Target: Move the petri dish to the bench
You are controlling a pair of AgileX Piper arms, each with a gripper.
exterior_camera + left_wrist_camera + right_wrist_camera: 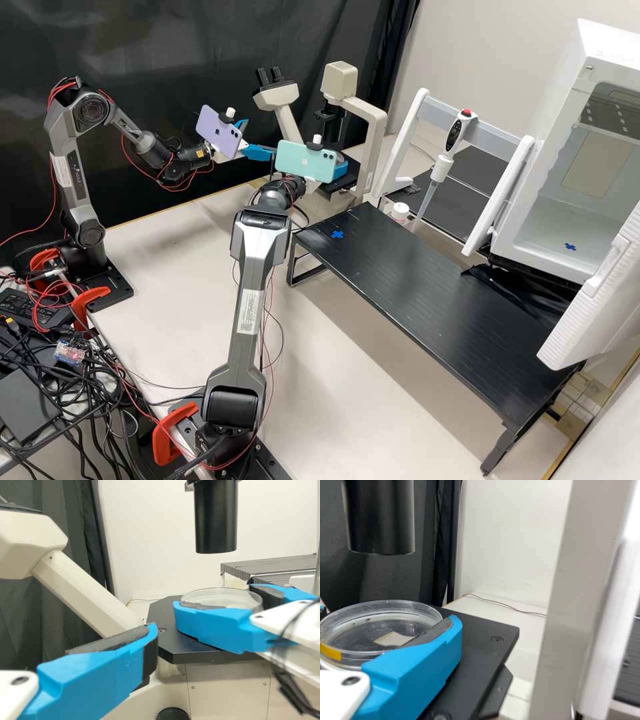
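Note:
The clear round petri dish (235, 596) (350, 617) is at the black microscope stage (200, 652) (485, 630); I cannot tell whether it rests on it. My right gripper (341, 168) (387, 620) is shut on the dish, one finger on either side. In the right wrist view, a yellow mark and a small pale patch show on the dish. My left gripper (260, 138) (145, 652) is open beside the stage, apart from the dish. The black raised bench (427, 287) bears a blue cross (337, 234) near its far left corner.
The microscope's eyepiece head (277, 97) and its pale arm (373, 133) rise around the stage, with a black barrel (216, 517) above the dish. A pipette (443, 160) on a white stand, a small white bottle (400, 212) and an open white chamber (567, 220) are beyond the raised bench.

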